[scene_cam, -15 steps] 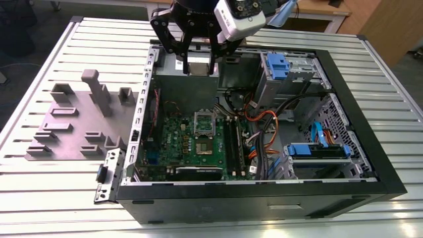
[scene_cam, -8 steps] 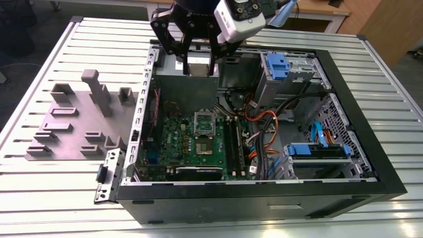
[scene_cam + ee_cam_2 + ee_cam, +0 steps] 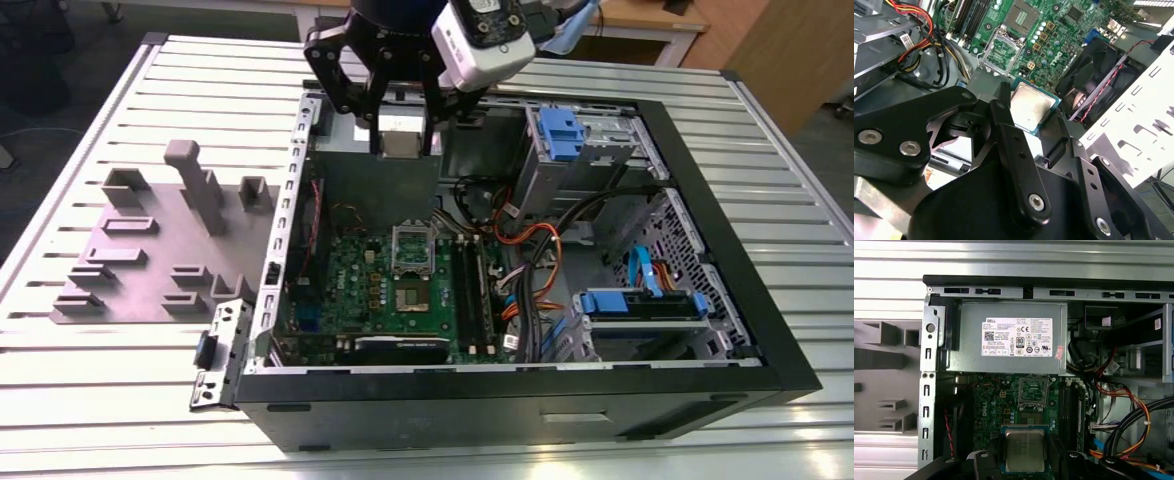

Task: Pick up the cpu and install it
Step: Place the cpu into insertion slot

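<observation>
Tabletop: a ribbed silver metal tabletop [image 3: 94, 400] carries an open black computer case [image 3: 534, 420]. On the exterior view's left, just beside the case, sits a grey plastic holder tray with upright blocks [image 3: 147, 240].
Case floor: a green motherboard [image 3: 360, 275] lies flat inside the case, with a silver rectangular socket frame [image 3: 411, 243] on it.
Case sides: blue plastic drive brackets [image 3: 641, 303] sit toward the exterior view's right, with a bundle of orange, red and black cables [image 3: 527, 250] between them and the motherboard.
Case walls: a grey metal power supply box [image 3: 969, 340] sits against one wall, and a black fan [image 3: 1094, 75] sits beside the motherboard.
Tool: the black two-fingered tool [image 3: 400, 135] hangs above the open case, drawn narrow onto the chip's edges.
Cpu: the small square silvery-grey cpu with a pale rim [image 3: 399, 147] is pinched between the tool's fingers. It is in the air over the case, apart from the motherboard, with its metal top facing both wrist views.
</observation>
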{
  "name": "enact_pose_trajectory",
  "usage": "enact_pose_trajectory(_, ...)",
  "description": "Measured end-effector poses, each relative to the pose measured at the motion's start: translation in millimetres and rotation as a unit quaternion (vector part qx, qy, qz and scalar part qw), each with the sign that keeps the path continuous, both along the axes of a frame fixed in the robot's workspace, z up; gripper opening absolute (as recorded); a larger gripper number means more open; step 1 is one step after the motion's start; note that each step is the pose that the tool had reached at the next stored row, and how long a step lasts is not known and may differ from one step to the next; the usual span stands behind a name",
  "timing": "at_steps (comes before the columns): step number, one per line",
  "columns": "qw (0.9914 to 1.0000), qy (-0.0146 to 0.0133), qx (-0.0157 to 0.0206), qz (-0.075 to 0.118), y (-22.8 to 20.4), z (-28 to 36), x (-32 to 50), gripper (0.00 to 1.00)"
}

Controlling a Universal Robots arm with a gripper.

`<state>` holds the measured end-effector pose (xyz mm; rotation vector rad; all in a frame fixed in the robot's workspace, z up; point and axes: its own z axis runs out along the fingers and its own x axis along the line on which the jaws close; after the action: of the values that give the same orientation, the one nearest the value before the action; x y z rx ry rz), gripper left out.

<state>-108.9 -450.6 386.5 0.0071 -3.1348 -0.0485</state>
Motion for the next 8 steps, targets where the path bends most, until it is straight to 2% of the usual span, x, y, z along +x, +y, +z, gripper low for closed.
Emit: enact_pose_trajectory(8, 1.0, 0.0, 0.0, 0.0, -1.9, -2.2, 0.1, 0.47)
